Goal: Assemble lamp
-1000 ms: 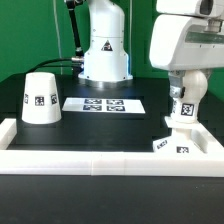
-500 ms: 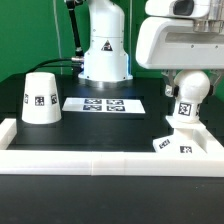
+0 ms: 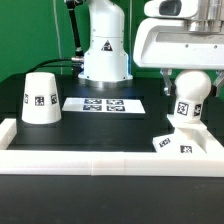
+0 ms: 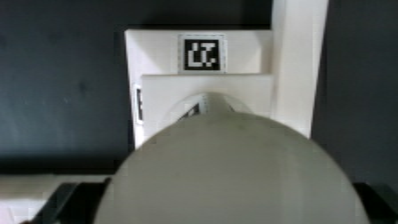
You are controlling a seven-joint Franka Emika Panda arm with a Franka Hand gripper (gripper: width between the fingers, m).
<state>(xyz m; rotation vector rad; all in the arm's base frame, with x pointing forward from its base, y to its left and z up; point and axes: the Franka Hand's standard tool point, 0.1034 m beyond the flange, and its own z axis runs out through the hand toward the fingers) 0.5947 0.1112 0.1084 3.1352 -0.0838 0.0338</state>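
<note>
White plastic parts fill the exterior view. The gripper [image 3: 187,76] hangs directly above the bulb [image 3: 189,98], whose round head sits right under it, upright over the base [image 3: 176,142]. The shade [image 3: 40,97] stands well away from the gripper, beyond the marker board [image 3: 104,104]. The jaws clamp the bulb. In the wrist view, the bulb [image 4: 222,165] bulges just below the tool, covering part of the tagged base [image 4: 178,80]; the jaws hold the bulb here too.

Upright bulb [image 3: 188,102] on base [image 3: 171,145]; shade [image 3: 40,97] well apart, near marker board [image 3: 105,103]
</note>
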